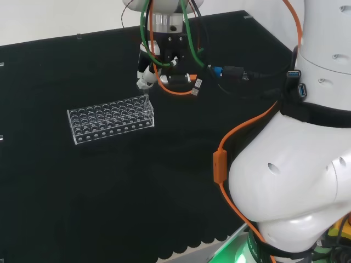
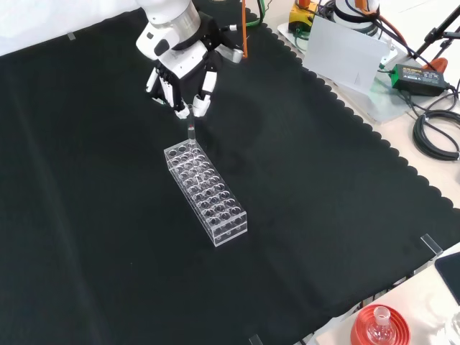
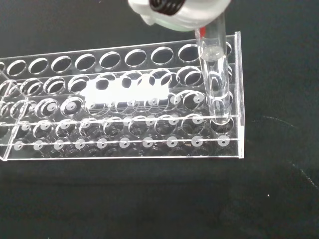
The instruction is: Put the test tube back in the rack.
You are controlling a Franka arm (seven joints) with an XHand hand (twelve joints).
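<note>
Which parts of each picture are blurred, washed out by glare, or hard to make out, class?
Wrist view: a blurred white part of the robot hand sits at the picture's top, and a white glare patch blots the rack; the test tube stays sharp. Head view: the arm's white links loom large, with a green glow low down. Front view: the clear tube nearly vanishes against the black cloth.

Head behind, front opposite, wrist close, sharing rack (image 1: pixel 111 119)

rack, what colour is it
Clear and colourless rack, the black cloth showing through; best seen in the wrist view.
</note>
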